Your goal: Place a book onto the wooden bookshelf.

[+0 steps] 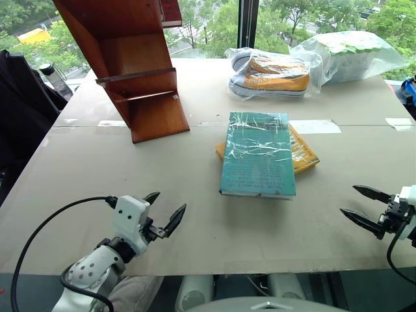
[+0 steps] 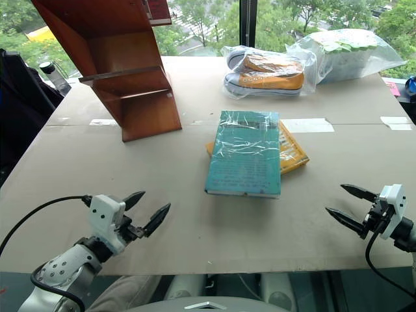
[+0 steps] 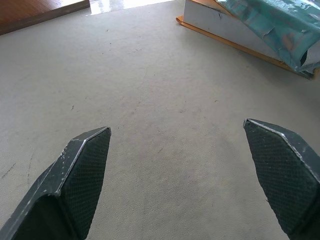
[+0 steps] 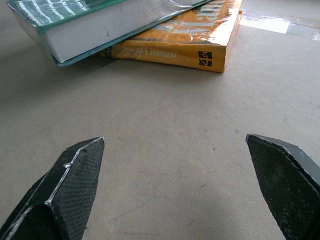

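Waiting at the near edge of the desk (image 1: 97,162), both end effectors hold nothing, jaws spread wide.

From overhead, the book (image 1: 257,155) lies flat mid-desk atop a yellow book (image 1: 303,153), with the wooden bookshelf (image 1: 133,65) standing well apart at the far left and bagged shoes (image 1: 272,74) behind. Up close, the right wrist view shows the yellow book's lettered spine. The left end effector (image 1: 164,212) angles rightward; the right end effector (image 1: 361,207) points leftward, both nearly level.
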